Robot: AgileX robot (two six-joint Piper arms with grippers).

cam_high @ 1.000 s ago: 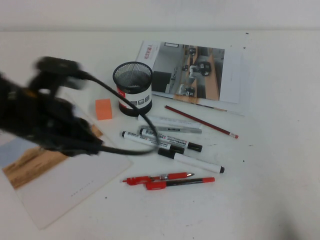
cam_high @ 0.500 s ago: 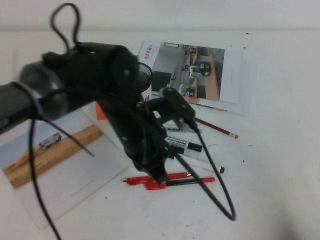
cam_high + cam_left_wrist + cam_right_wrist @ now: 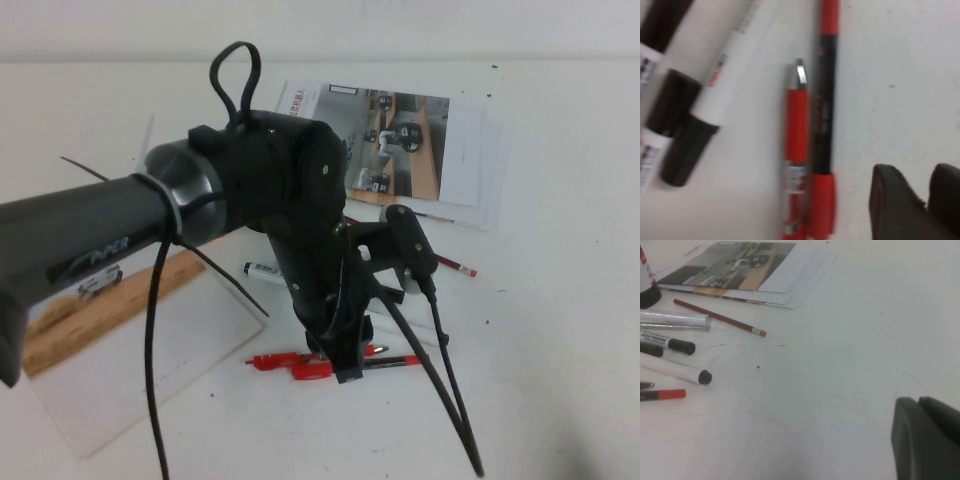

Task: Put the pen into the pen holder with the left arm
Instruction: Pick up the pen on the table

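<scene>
The all-red pen [image 3: 796, 150] with its silvery middle and metal tip lies on the white table, right beside a red-capped pen with a black barrel [image 3: 824, 125]. In the high view the pen [image 3: 272, 360] pokes out from under my left arm. My left gripper [image 3: 350, 372] hangs just over the two pens. In the left wrist view the left gripper [image 3: 915, 170] is beside them, empty, jaws partly open. The pen holder is hidden behind the left arm in the high view; only its base [image 3: 647, 295] shows in the right wrist view. My right gripper [image 3: 925, 407] is shut and empty over bare table.
White markers with black caps [image 3: 720, 75] lie just beyond the pens. A red pencil [image 3: 455, 265] and an open magazine [image 3: 420, 140] lie further back. A photo card [image 3: 100, 340] lies at the left. A clear tube [image 3: 675, 320] lies near the markers.
My left arm has swung in from the left, over the pen holder, and come down so its gripper now sits over the two red pens. The pens have not moved.
</scene>
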